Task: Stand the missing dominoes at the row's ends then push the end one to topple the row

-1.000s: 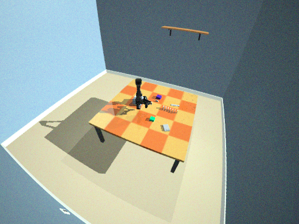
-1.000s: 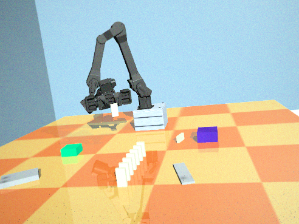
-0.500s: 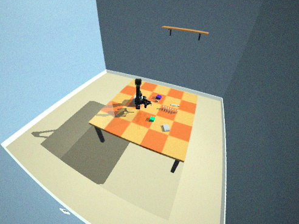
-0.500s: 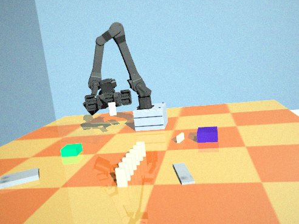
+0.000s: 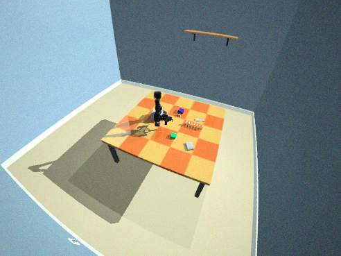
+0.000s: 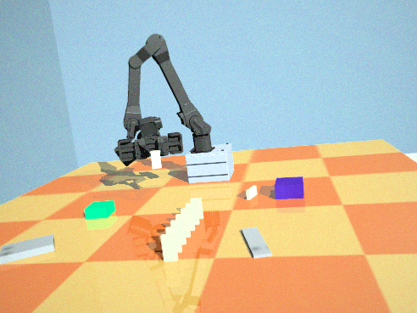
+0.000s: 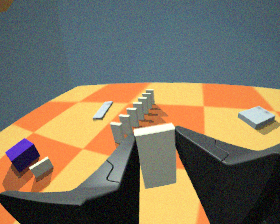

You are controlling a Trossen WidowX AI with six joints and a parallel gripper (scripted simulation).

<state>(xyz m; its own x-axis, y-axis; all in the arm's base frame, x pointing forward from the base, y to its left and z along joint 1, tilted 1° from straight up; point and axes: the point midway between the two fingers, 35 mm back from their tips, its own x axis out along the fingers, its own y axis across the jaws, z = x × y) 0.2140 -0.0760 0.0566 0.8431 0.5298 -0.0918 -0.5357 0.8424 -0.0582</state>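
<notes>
Tool [image 7: 155, 160] clamps a domino [image 7: 156, 155], its lower end in plain view.

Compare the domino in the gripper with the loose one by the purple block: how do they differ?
The held domino is clamped in the gripper; the loose domino rests free on the table. The held one hangs upright near the arm's base; the loose one sits beside the purple block. Both are cream and look like the row's dominoes.

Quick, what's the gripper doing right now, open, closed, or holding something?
Gripper: closed on a cream rectangular domino, held upright between its fingers, above the checkered table.
</notes>
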